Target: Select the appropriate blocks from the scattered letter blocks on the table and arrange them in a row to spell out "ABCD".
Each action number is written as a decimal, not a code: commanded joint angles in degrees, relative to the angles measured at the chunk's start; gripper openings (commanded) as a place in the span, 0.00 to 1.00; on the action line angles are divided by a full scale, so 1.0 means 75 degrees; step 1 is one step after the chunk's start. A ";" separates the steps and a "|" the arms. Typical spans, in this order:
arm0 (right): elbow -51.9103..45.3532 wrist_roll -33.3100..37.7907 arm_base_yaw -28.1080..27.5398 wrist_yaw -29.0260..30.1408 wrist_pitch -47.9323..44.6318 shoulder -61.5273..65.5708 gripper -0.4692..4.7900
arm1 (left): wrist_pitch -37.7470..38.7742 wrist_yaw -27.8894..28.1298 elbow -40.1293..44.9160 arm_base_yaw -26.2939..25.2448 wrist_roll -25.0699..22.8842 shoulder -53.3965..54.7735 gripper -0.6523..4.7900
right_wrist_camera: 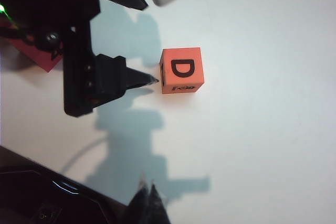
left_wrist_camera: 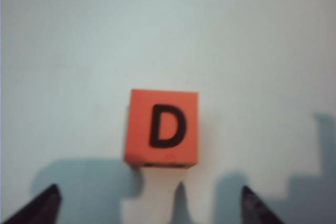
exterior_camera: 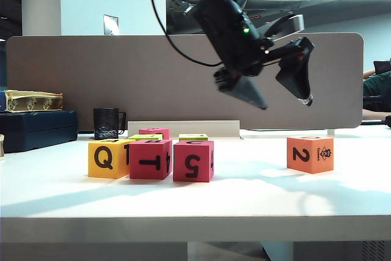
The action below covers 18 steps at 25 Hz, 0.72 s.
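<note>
The orange cube (exterior_camera: 310, 154) sits alone on the smooth white table (exterior_camera: 244, 194), well right of the yellow (exterior_camera: 108, 159) and two pink matte cubes (exterior_camera: 150, 159). You see its "D" top only from the wrist views. The left gripper (left_wrist_camera: 149, 203) hangs wide above it, empty. The right gripper (right_wrist_camera: 149, 203) looks pinched shut, empty.

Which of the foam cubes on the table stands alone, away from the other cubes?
The salmon-orange cube, with 2 on its front and D on top. It stands alone at the right; the yellow-orange Q cube and the magenta cubes cluster at the left.
</note>
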<state>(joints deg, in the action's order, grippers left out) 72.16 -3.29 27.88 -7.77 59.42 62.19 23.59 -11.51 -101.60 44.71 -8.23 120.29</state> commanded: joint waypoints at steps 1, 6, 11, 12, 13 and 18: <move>0.0032 0.0038 0.0009 0.0026 0.0032 -0.0032 0.09 | -0.0493 -0.0044 -0.0023 0.0119 -0.0242 0.0105 1.00; 0.0032 0.0038 0.0009 0.0052 0.0175 -0.0044 0.09 | -0.0860 -0.0044 -0.0023 0.0152 -0.0248 0.0280 1.00; 0.0032 0.0050 0.0009 0.0443 0.0376 -0.0064 0.09 | -0.1046 -0.0245 -0.0023 0.0140 -0.0251 0.0595 1.00; 0.0032 0.0070 0.0009 0.0469 0.0379 -0.0064 0.09 | -0.1090 -0.0248 -0.0023 0.0140 -0.0254 0.0647 1.00; 0.0032 0.0099 0.0012 0.0507 0.0391 -0.0064 0.09 | -0.1180 -0.0388 -0.0023 0.0140 -0.0254 0.0755 1.00; 0.0032 0.0099 0.0009 0.0513 0.0463 -0.0064 0.09 | -0.1521 -0.0376 -0.0023 0.0140 -0.0248 0.1029 1.00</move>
<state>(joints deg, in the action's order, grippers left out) 72.16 -2.74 27.90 -4.27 63.05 61.84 13.89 -14.02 -101.62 45.69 -9.65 128.01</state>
